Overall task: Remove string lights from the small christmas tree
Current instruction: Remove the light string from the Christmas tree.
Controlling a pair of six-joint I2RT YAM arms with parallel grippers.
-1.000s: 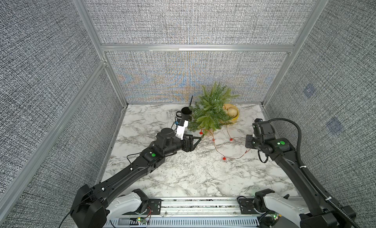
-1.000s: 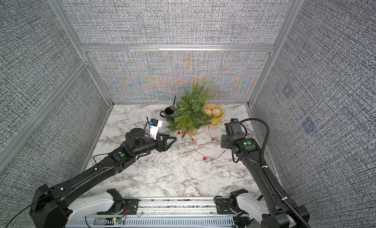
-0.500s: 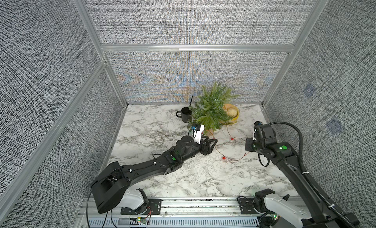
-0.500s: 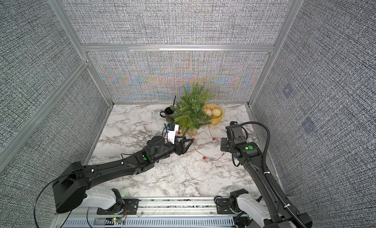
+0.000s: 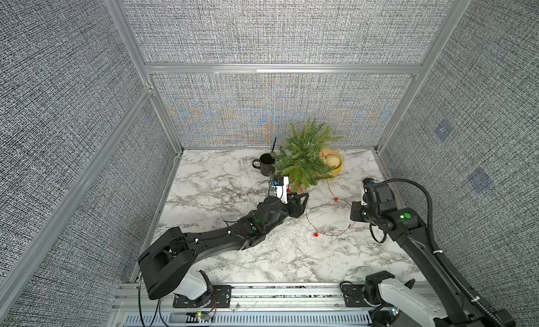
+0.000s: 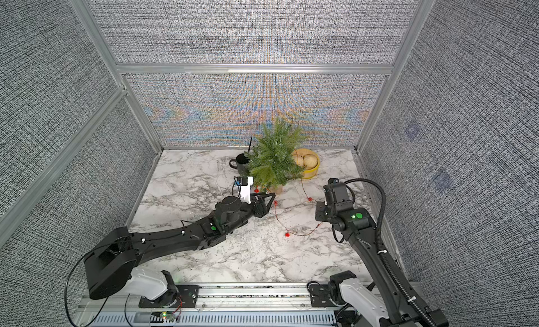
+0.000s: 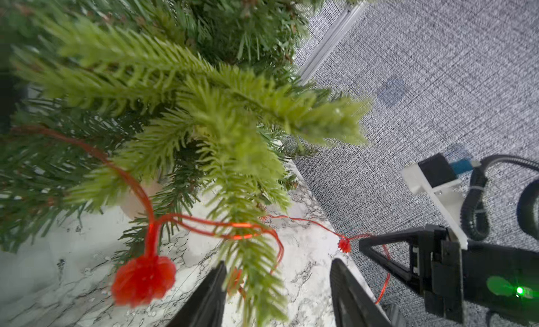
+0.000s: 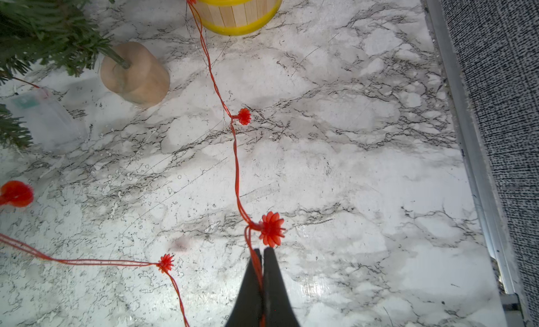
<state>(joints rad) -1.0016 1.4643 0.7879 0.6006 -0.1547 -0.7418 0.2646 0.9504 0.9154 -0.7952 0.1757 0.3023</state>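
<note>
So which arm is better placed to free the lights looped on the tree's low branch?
Left. The left pincer is open right at the tree branch where the lights loop; the right pincer is shut on the lights farther out.

Green small christmas tree [image 5: 306, 157], tan wooden base [image 8: 134, 74]; red string lights [image 8: 271, 227]; white tabletop [image 5: 218, 176] veined grey; black mug [image 5: 267, 166]; pale wooden bucket [image 8: 242, 14] with yellow bands.

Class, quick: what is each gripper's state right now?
Left gripper: open, a small christmas tree branch tip between its jaws.
Right gripper: shut on the wire of the string lights.
</note>
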